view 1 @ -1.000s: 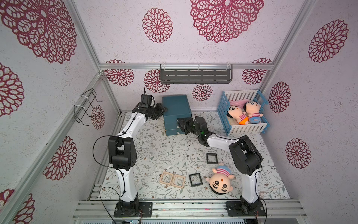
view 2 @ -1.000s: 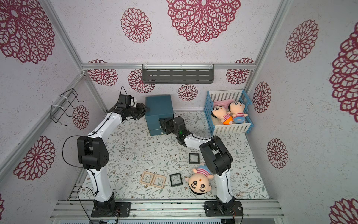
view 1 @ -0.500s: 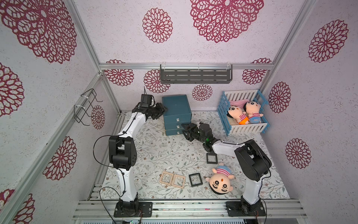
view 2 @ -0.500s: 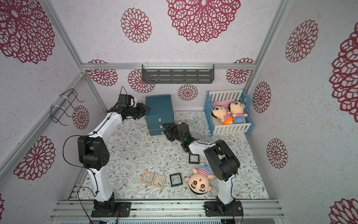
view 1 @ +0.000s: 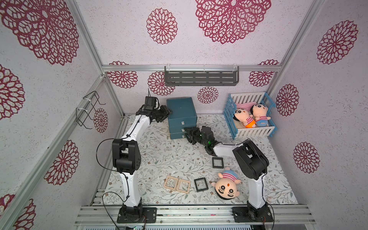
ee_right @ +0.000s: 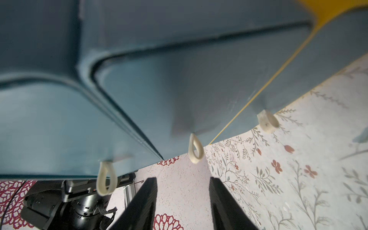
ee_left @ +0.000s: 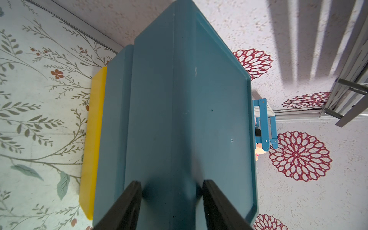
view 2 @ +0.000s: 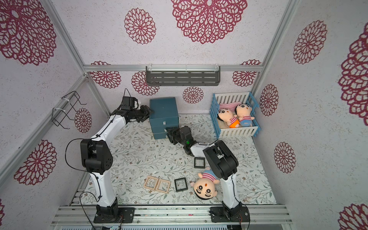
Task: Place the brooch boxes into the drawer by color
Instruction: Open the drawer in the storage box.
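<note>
- Four brooch boxes on view, all lying flat on the floral surface (view 1: pixel 159 155), well apart from the drawer unit.
- Two light wood-coloured boxes (view 1: pixel 171 182) – side by side with edges touching, near the front edge.
- One black box (view 1: pixel 201 184), just beside the wood-coloured pair, between it and the plush doll (view 1: pixel 227 188) lying face up.
- One further black box (view 1: pixel 217 162), set farther back, just beside the right arm's forearm and near the doll.
- Drawer unit (view 1: pixel 181 108): teal, three fronts, each with a pale loop pull (ee_right: pixel 196 149). It stands at the back wall, and all three fronts look pushed in.
- Left pincer (view 1: pixel 168 112): at the unit's upper left corner, fingers (ee_left: pixel 135 199) pressed to either side of its edge – gripping the unit.
- Right pincer (view 1: pixel 188 133): low before the drawer fronts, jaws parted, nothing between them. The loop pulls hang just ahead of its tips.
- Two more dolls (view 1: pixel 251 118) in the blue-and-white crib (view 1: pixel 253 132), back right.
</note>
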Robot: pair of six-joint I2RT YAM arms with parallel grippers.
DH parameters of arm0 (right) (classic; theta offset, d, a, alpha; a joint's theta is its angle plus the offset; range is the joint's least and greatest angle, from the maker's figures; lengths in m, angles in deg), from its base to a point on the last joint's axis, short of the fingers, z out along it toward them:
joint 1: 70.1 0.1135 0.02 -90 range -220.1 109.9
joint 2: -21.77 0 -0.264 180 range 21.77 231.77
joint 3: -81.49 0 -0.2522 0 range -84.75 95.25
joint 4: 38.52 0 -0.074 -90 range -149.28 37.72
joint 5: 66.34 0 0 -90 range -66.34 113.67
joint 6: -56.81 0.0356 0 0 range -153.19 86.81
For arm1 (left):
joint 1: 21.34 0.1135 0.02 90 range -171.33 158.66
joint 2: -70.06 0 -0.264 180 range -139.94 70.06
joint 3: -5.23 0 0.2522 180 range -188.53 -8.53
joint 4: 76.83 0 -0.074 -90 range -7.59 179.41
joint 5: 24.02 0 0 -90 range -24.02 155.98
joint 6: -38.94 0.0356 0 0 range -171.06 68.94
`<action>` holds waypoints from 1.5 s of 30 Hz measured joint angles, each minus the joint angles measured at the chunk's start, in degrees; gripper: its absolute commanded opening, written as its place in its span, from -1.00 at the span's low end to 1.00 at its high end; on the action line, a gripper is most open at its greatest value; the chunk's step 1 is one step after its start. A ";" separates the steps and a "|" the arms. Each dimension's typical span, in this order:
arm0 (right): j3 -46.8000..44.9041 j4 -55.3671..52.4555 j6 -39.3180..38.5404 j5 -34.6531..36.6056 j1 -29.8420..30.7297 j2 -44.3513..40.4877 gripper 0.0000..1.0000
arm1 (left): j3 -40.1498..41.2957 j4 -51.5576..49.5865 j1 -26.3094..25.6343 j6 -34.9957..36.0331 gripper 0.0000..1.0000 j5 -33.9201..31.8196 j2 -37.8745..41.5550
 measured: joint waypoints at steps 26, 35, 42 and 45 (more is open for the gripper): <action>5.95 -0.72 1.60 1.20 0.22 5.57 -1.00 | -0.44 0.02 0.00 0.00 0.09 -0.04 -0.39; 4.50 1.07 1.75 2.27 0.76 5.42 -1.00 | -0.59 0.00 0.00 -0.02 0.09 0.00 -0.48; 1.07 1.51 1.92 2.75 1.38 3.06 -1.00 | -1.14 -0.22 0.00 -0.02 0.09 0.00 -0.83; -1.40 1.66 1.95 2.73 1.79 1.22 -1.00 | -1.22 -0.22 0.00 -0.04 0.09 0.00 -0.90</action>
